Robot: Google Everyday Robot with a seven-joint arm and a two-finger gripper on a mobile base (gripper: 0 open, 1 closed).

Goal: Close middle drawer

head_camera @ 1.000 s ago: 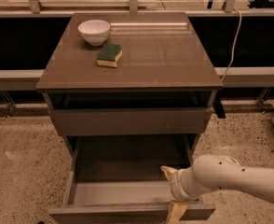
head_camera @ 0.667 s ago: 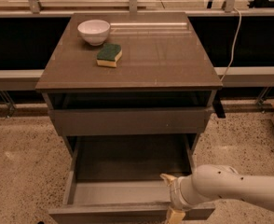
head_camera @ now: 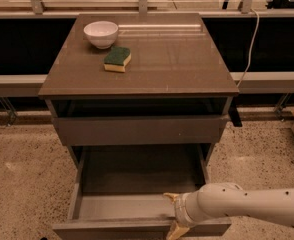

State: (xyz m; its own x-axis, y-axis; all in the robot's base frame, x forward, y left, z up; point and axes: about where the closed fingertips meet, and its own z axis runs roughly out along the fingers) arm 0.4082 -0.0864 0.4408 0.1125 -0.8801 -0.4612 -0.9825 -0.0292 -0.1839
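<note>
gripper (head_camera: 174, 215) at lower centre, slightly left of before, fingers spread astride the front panel of the middle drawer (head_camera: 127, 206); drawer pulled out as before, across the lower frame; bowl (head_camera: 101, 34) and sponge (head_camera: 117, 59) on the cabinet top (head_camera: 177, 59)

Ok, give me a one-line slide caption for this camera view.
The pincer at the front panel of the pulled-out middle drawer; bowl and sponge sit on the cabinet top.

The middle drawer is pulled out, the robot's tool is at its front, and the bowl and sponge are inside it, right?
No. The camera view shows the bowl and sponge on the cabinet top, not inside. The middle drawer is pulled out, with the tool at its front panel.
</note>
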